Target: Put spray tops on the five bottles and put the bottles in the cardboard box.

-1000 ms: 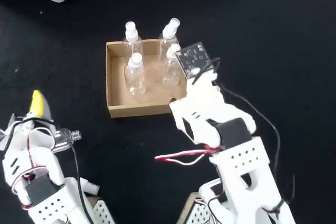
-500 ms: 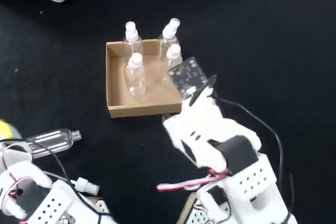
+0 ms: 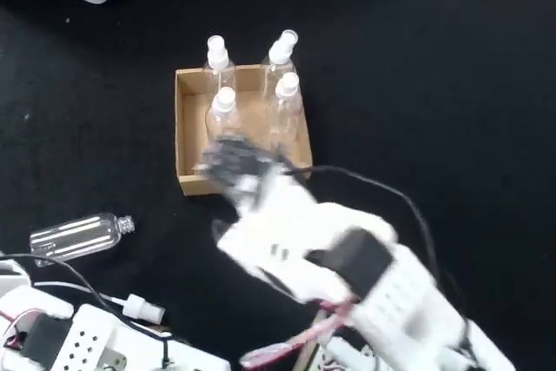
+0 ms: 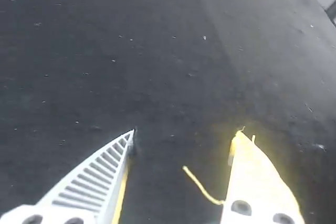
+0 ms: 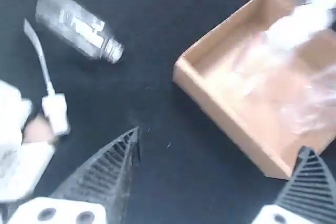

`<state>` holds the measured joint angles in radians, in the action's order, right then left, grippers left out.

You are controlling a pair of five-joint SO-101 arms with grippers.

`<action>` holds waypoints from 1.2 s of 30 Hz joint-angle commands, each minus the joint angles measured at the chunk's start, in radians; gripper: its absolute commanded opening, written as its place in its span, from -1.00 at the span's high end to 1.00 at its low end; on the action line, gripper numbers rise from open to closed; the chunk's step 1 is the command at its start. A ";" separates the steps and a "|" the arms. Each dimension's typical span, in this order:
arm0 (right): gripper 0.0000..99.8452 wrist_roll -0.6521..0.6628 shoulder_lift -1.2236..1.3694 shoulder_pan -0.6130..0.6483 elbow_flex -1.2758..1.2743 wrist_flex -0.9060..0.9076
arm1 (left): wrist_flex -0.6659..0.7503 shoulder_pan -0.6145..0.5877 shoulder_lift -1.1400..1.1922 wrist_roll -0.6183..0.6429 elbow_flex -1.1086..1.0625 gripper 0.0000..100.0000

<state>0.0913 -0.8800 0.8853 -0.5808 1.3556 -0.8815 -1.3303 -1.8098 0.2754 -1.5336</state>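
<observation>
Clear plastic, the uncapped bottle lies on its side on the black surface, ahead of the right tool and out beyond one of its jaws, with nothing gripping it. The loose spray top, its tube trailing, lies off that same jaw, apart from the bottle's open neck. The cardboard box sits just beside the tool's other jaw. Four capped bottles stand at the box: two are plainly inside, and two are at the wall farthest from the tool, though we cannot tell if those are in or behind it.

A second ago the left tool was at the lying bottle. It has since drawn back and hangs over bare surface, jaws moderately apart and empty, with the bottle left free. The right tool was at the box's corner by a capped bottle. It has swung across the front wall towards the last bottle, jaws spread wide with nothing in them.

We judge that four bottles are finished. The fifth still needs its top and a place in the box, and the right arm seems to be taking that over.
</observation>
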 commanded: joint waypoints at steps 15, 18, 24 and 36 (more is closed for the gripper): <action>0.22 0.206 0.387 0.203 0.171 -0.146 | 0.003 -0.021 -0.012 0.002 -0.039 0.47; 0.22 0.226 0.444 0.215 0.189 -0.186 | 0.003 -0.021 -0.012 0.002 -0.039 0.47; 0.22 0.269 0.590 0.215 0.338 -0.196 | 0.003 -0.021 -0.012 0.002 -0.039 0.47; 0.21 0.311 0.866 0.281 0.581 -0.195 | 0.000 -0.041 -0.012 0.000 -0.041 0.47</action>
<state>0.3936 -0.0269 1.1431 -0.0959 1.1868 -0.8815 -1.3426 -1.8098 0.2739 -1.5873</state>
